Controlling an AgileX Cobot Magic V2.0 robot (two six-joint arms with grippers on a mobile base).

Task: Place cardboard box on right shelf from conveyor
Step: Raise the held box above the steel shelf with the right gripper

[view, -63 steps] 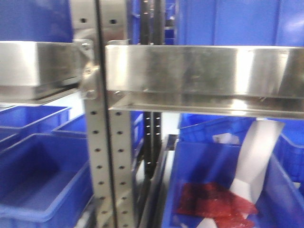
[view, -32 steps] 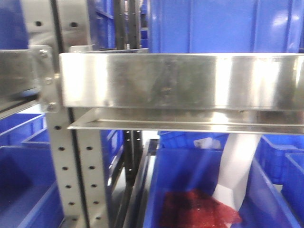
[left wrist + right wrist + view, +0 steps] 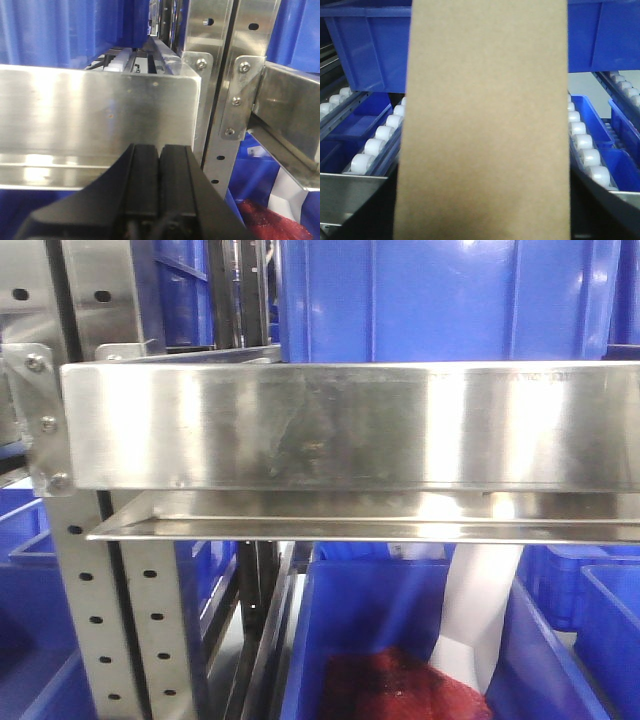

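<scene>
Since the left gripper (image 3: 160,152) hangs with its black fingers pressed together on nothing, just before a steel lip (image 3: 95,120), I judge it parked out of the way. The right gripper is out of sight, so I cannot tell its state. The box (image 3: 485,125) fills that wrist view, upright, with white rollers (image 3: 375,145) on either side, probably poised for setting down. On the shelf (image 3: 350,425) sits a blue bin (image 3: 440,300). The bin below (image 3: 380,610) holds something red (image 3: 400,690) and white paper (image 3: 480,600).
</scene>
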